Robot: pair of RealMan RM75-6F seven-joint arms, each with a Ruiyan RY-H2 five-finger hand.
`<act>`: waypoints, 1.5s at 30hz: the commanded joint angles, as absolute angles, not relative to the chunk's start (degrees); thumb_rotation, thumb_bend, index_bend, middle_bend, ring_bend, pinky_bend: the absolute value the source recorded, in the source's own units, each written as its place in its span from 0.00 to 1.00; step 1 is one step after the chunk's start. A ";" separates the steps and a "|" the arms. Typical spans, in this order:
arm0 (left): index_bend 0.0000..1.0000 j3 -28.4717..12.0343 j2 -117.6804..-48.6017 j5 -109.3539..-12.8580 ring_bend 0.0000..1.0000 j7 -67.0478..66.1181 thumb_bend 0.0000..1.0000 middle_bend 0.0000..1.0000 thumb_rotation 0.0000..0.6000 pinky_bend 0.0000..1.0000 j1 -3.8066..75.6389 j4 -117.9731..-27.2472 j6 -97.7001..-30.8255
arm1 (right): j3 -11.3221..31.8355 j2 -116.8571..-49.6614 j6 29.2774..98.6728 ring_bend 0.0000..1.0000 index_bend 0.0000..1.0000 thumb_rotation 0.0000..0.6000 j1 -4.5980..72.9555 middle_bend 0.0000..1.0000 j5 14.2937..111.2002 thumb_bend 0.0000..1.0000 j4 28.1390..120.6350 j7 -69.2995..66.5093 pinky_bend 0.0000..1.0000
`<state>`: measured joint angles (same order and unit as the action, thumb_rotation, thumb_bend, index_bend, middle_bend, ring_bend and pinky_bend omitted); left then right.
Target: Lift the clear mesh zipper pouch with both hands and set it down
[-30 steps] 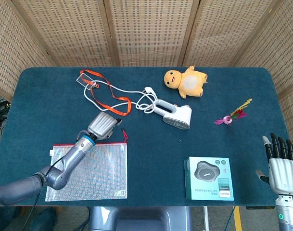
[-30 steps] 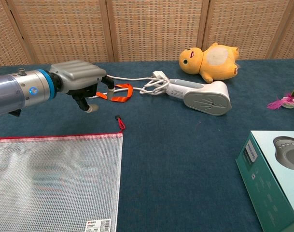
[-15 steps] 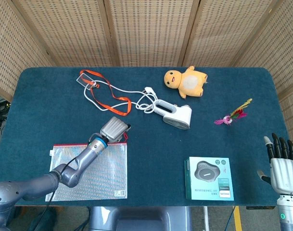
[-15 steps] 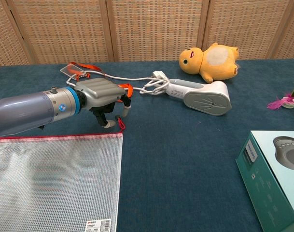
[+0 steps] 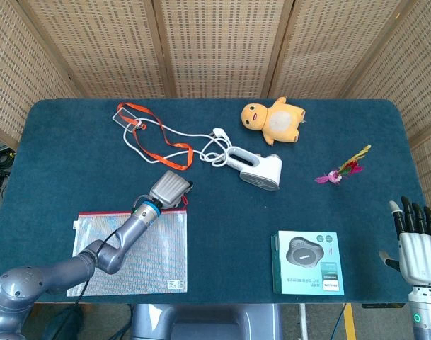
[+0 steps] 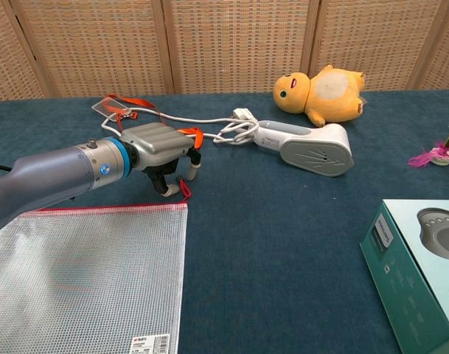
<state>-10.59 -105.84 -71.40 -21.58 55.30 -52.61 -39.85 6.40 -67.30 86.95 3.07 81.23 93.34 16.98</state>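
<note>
The clear mesh zipper pouch [image 5: 130, 248] [image 6: 84, 280] lies flat at the table's front left, its red zipper edge facing the far side. My left hand [image 5: 170, 190] [image 6: 161, 151] hovers just beyond the pouch's far right corner. Its fingers [image 6: 165, 189] point down beside the red zipper pull [image 6: 183, 189], and I see nothing held in them. My right hand [image 5: 415, 244] stands off the table's front right corner with fingers straight and apart, holding nothing. The chest view does not show it.
A teal box [image 5: 308, 262] [image 6: 423, 265] sits front right. A white handheld device [image 5: 256, 167] with its cable, an orange lanyard [image 5: 155, 138] and a yellow plush toy [image 5: 274, 119] lie farther back. A small flower sprig [image 5: 344, 168] lies to the right.
My left hand has moved right and down to the pouch's far right corner, next to the zipper pull. The right hand has stayed almost still. The pouch has not moved.
</note>
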 commanded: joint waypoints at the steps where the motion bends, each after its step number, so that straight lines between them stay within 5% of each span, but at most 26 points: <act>1: 0.44 -10.36 -106.61 -71.30 0.90 -20.80 0.36 1.00 1.00 0.96 55.50 -51.27 -39.85 | 6.38 -67.30 86.91 0.00 0.03 1.00 3.09 0.00 81.20 0.00 93.33 16.92 0.00; 45: 0.56 -9.71 -107.67 -70.39 0.90 -20.34 0.40 1.00 1.00 0.96 56.42 -50.35 -40.52 | 5.82 -66.74 86.05 0.00 0.04 1.00 3.43 0.00 80.77 0.00 93.89 15.98 0.00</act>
<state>-9.70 -107.67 -70.40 -20.33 56.42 -50.36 -40.51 5.82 -66.74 86.04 3.42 80.77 93.89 15.98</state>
